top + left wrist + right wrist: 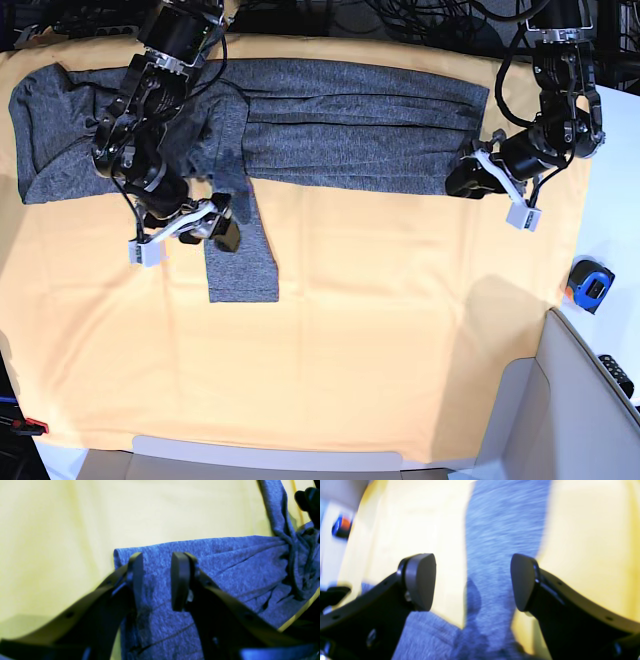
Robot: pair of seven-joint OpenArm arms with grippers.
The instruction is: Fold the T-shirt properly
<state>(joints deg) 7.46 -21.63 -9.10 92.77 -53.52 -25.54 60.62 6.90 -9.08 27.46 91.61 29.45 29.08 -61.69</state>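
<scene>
The dark-grey T-shirt (350,125) lies in a long folded band across the far side of the yellow-orange cloth (380,330). One sleeve (245,265) hangs from it toward the near side. My right gripper (215,228) is low over that sleeve's upper part. In the right wrist view its fingers (420,580) stand wide open, the sleeve (500,542) runs between them, and nothing is held. My left gripper (462,180) is at the shirt's right-hand lower corner. In the left wrist view its fingers (180,580) are part open above the T-shirt (225,567), not closed on it.
A blue and orange tape measure (590,283) lies on the white surface to the right of the cloth. A pale box (560,400) stands at the near right corner. Cables (400,20) run along the far edge.
</scene>
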